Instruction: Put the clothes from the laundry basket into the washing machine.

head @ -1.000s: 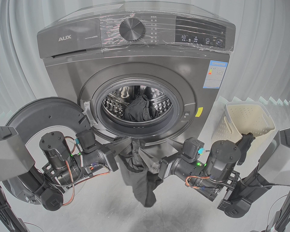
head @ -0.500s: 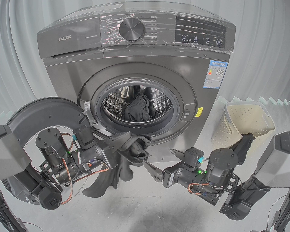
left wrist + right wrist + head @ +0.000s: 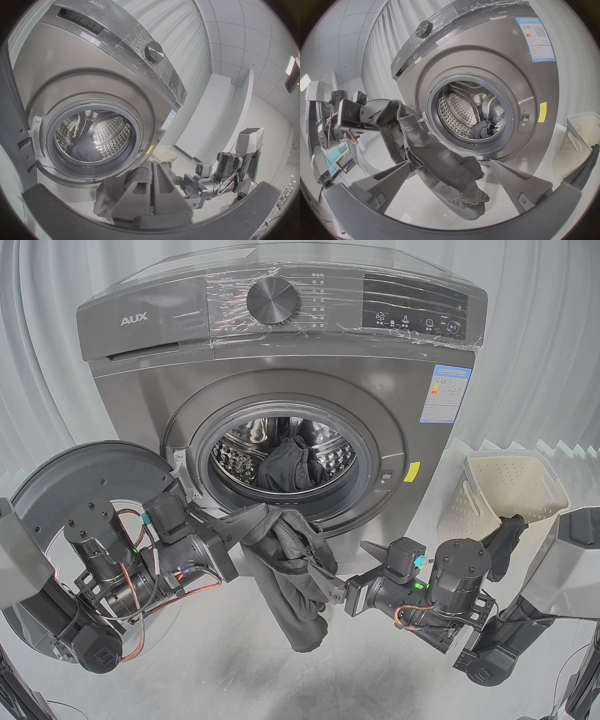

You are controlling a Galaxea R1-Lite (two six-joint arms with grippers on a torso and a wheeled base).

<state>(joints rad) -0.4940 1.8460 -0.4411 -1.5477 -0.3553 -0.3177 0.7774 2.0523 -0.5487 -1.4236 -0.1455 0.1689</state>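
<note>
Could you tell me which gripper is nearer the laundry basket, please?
Right. The right gripper is left of the laundry basket, apart; the left gripper, holding the dark garment, is farther, by the door.

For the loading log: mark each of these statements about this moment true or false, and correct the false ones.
1. The washing machine's door stands open. True.
2. The drum is empty. False: a bundled garment lies in the drum.
3. The left pincer is shut on a hanging garment just below the opening. True.
4. Both pincers grip that garment. False: the right pincer is open, with a finger on either side of the cloth.
5. A dark cloth hangs over the laundry basket rim. True.
</note>
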